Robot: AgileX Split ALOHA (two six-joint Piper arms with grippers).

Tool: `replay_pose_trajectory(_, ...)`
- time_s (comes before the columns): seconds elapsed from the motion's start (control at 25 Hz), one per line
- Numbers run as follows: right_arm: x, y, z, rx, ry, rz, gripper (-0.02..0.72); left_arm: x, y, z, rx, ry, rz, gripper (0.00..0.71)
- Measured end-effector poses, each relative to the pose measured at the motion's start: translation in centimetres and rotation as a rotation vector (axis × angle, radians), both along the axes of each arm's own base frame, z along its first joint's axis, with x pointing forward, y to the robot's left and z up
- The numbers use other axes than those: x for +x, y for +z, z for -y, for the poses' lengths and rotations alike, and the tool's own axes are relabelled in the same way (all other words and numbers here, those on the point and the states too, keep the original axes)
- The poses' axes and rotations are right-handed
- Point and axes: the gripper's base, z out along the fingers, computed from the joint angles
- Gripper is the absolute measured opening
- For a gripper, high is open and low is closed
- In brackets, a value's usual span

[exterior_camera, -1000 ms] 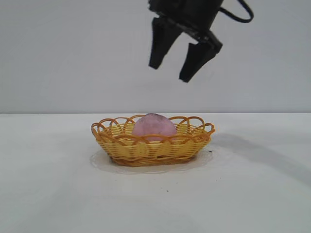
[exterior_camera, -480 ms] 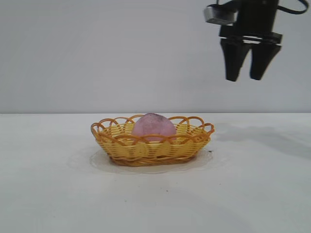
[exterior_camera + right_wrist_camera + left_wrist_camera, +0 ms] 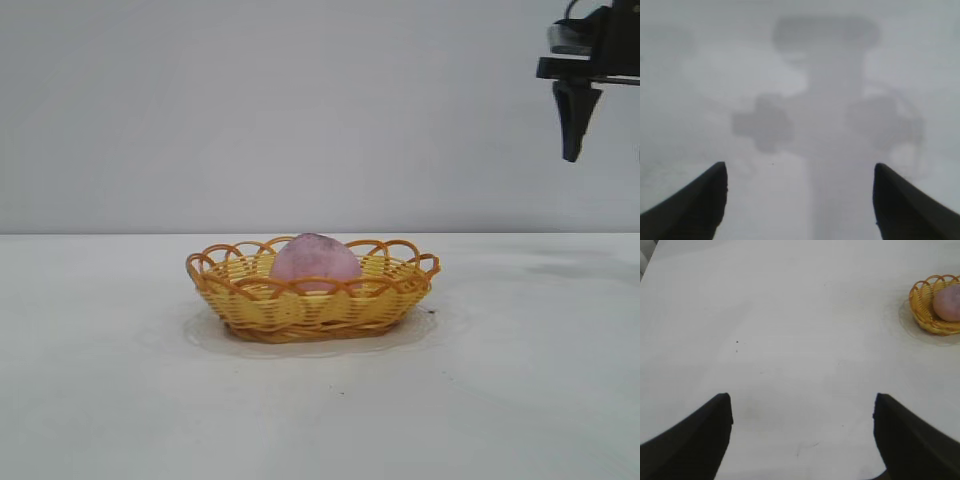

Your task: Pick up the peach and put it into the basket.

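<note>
The pink-mauve peach (image 3: 315, 262) lies inside the yellow wicker basket (image 3: 250, 300) at the middle of the white table. My right gripper (image 3: 603, 155) hangs high at the far right edge of the exterior view, well away from the basket, open and empty; one dark finger (image 3: 573, 125) shows. In the right wrist view its jaws (image 3: 800, 172) stand wide apart over bare table. My left gripper (image 3: 801, 405) is open and empty over bare table, outside the exterior view. In the left wrist view the basket (image 3: 920, 305) and the peach (image 3: 947, 302) lie far off.
The white table (image 3: 520, 400) spreads around the basket, with a plain grey wall behind it. The right arm's shadow (image 3: 825, 115) falls on the table below the right gripper.
My right gripper has moved from above the basket far to the right, staying open. The peach and basket have not moved.
</note>
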Motion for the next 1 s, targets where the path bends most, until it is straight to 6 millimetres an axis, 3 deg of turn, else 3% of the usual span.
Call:
replay_pose_trajectory(0.2, -0.7, 1.0, -0.5, -0.016, 0.032, 0.014, 0.519, 0.0, 0.0, 0.0, 0.0, 0.0, 0.0, 0.54)
replay_pose_trajectory(0.44, -3.5, 3.9, -0.5, -0.032, 0.038, 0.037, 0.519, 0.0, 0.0, 0.0, 0.0, 0.0, 0.0, 0.54)
replay_pose_trajectory(0.72, -9.7, 8.2, -0.1, -0.071, 0.042, 0.075, 0.519, 0.0, 0.0, 0.0, 0.0, 0.0, 0.0, 0.54)
replay_pose_trajectory(1.0, -17.3, 11.2, 0.1, -0.075, 0.04, 0.128, 0.519, 0.0, 0.0, 0.0, 0.0, 0.0, 0.0, 0.54)
